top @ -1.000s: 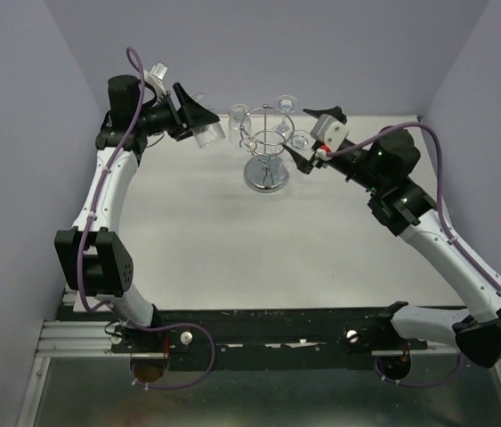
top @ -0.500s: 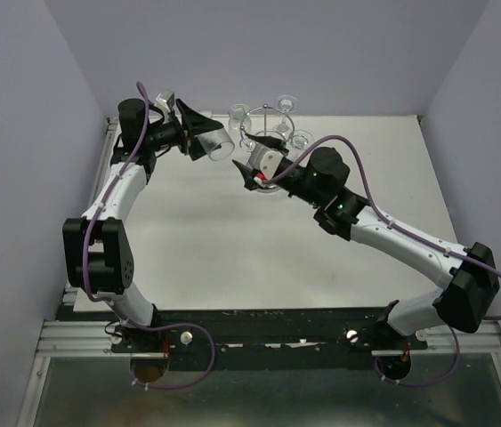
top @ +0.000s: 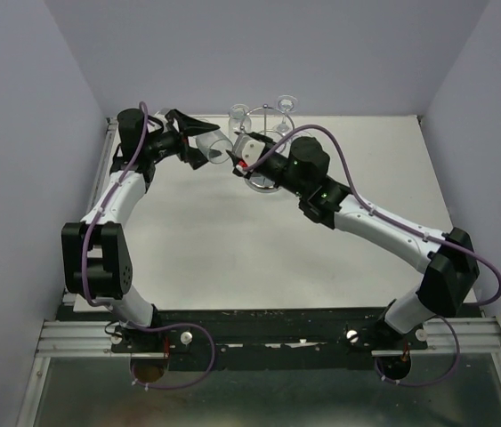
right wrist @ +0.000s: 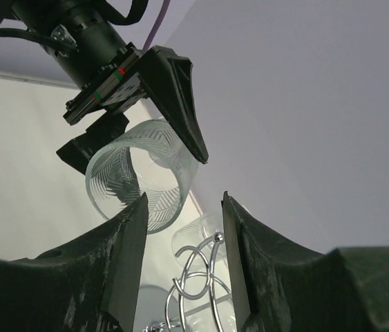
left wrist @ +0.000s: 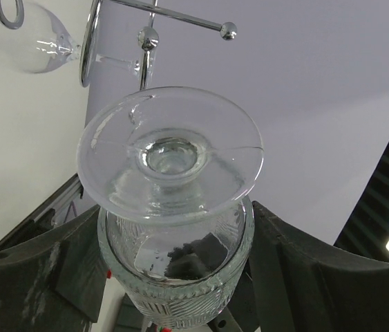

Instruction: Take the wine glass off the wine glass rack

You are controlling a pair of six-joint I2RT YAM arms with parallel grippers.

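The glass (top: pixel 215 148) looks to be off the rack (top: pixel 268 114) already, lying on its side in the air just left of it. In the left wrist view its foot faces us, with the rack's wire beyond it and apart from it. The left claw (top: pixel 200 142) has it by the bowl, jaws set wide around the ribbed wall, one finger on each side. The right claw (right wrist: pixel 180 232) hangs close by with its jaws about half apart and nothing between them. It looks straight at the glass's open mouth, and the rack's loops sit just under its fingers. So we judge the step in hand to be handing the glass to the right claw. To do that well, we want the left grip steady on the bowl, never the thin stem, and a path that leads away from the hooks and the other glasses (top: pixel 285 104) hanging there. The right claw should come in slowly, line up on the rim, and close only once the wall is squarely between its fingers. A nudge here could twist the ribbed glass in the left grip.
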